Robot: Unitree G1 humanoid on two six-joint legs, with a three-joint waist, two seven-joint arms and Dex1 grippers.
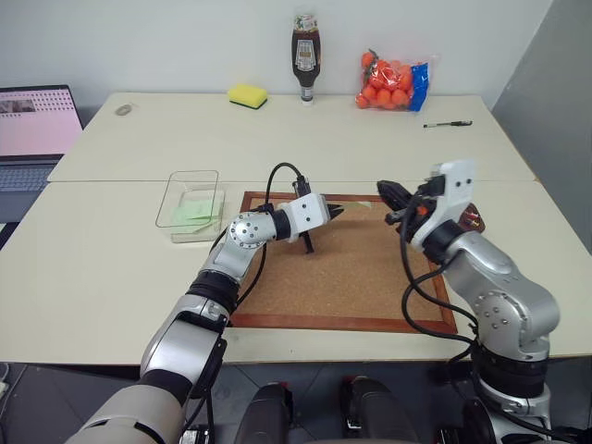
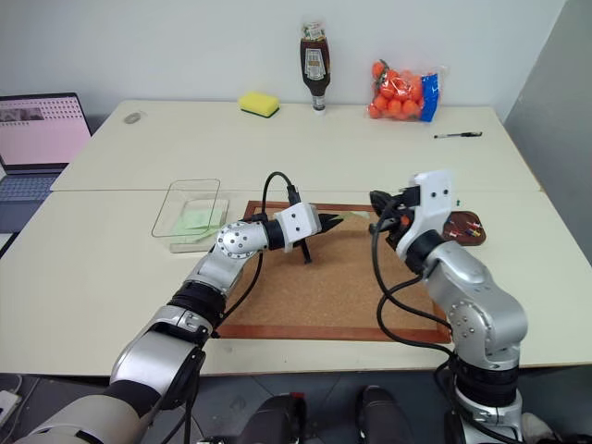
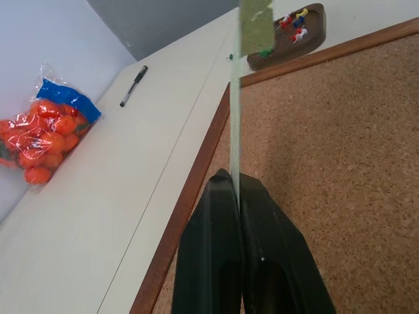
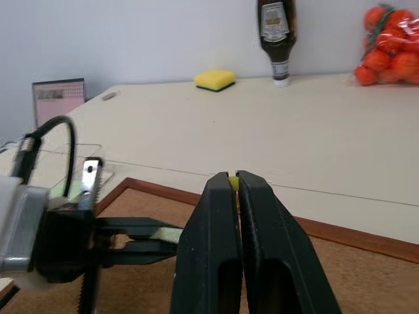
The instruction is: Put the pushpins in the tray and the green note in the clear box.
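Note:
My left gripper [image 1: 335,211] hovers over the corkboard's far edge, shut on the green note [image 2: 356,215]. In the left wrist view the note [image 3: 234,124] stands edge-on between the fingers. Another pale green sheet [image 1: 194,213] lies inside the clear box [image 1: 174,199], to the left of the board. My right gripper [image 1: 381,189] is raised above the board's right side, fingers shut on a pushpin whose small yellow head [image 4: 233,182] shows at the tips. The brown tray [image 2: 467,237] sits past the board's right edge behind the right wrist and holds red, yellow and blue pins [image 3: 292,25].
The wood-framed corkboard [image 1: 351,277] lies in the middle of the table. At the back stand a yellow sponge [image 1: 248,95], a sauce bottle [image 1: 306,57] and a bag of orange fruit [image 1: 388,81], with a pen [image 1: 448,124] to their right. A laptop [image 1: 35,125] sits far left.

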